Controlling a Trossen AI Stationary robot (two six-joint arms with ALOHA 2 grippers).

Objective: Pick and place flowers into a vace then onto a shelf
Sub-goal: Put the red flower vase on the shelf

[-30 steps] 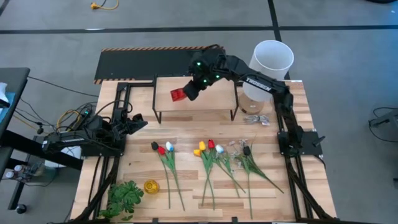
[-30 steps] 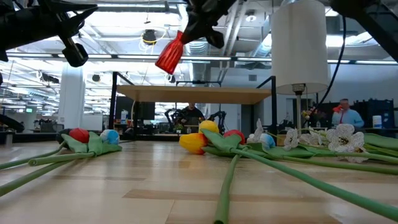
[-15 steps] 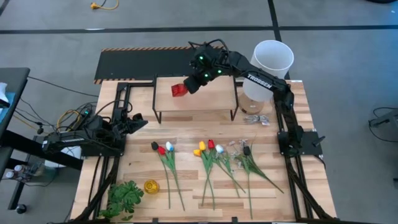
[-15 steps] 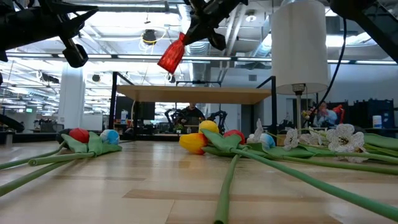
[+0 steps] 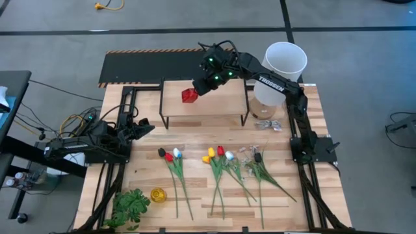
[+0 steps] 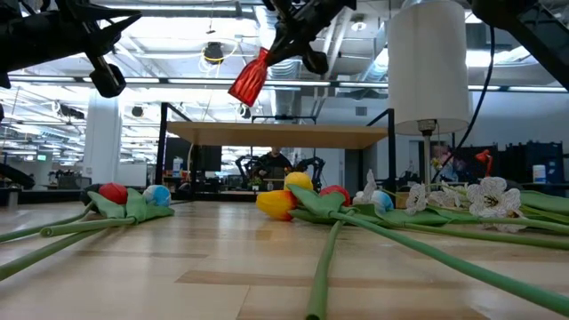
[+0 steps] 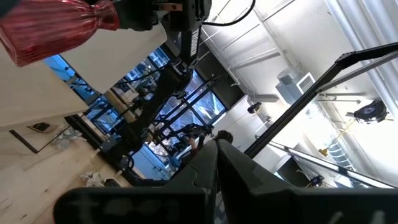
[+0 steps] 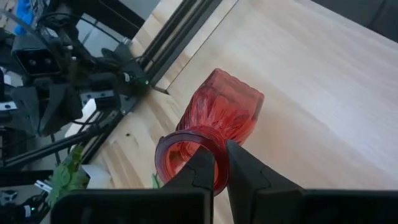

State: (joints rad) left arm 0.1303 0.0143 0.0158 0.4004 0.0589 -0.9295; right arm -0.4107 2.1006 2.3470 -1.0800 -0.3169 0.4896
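A red ribbed glass vase [image 5: 189, 95] hangs tilted in the air above the light-wood shelf [image 5: 221, 103], held by my right gripper [image 5: 200, 88]. In the low view the vase [image 6: 249, 77] slants with its base lower than its mouth, well above the shelf board [image 6: 284, 135]. The tulips [image 5: 218, 156] and the white blossom spray [image 5: 250, 154] lie flat on the table in front of the shelf, heads toward it. My left gripper [image 5: 144, 125] rests shut at the table's left side, touching nothing. My right gripper holds the vase by the rim of its mouth [image 8: 214, 163]. The rim wall is pinched between the two fingers, one finger [image 8: 200, 167] in the mouth and the other outside. The vase is lifted clear and points away from the fingers, base slanting down toward the shelf.
A tall white lamp [image 5: 284, 62] stands at the far right corner. A black panel with a striped edge [image 5: 149, 65] lies behind the shelf. A leafy green sprig [image 5: 130, 205] and a small yellow object [image 5: 158, 194] sit near left. People show beyond the table in the low view.
My right gripper has carried the vase slightly toward the table's far edge, over the shelf. It has stayed shut on the rim. The flowers and my left arm have kept still.
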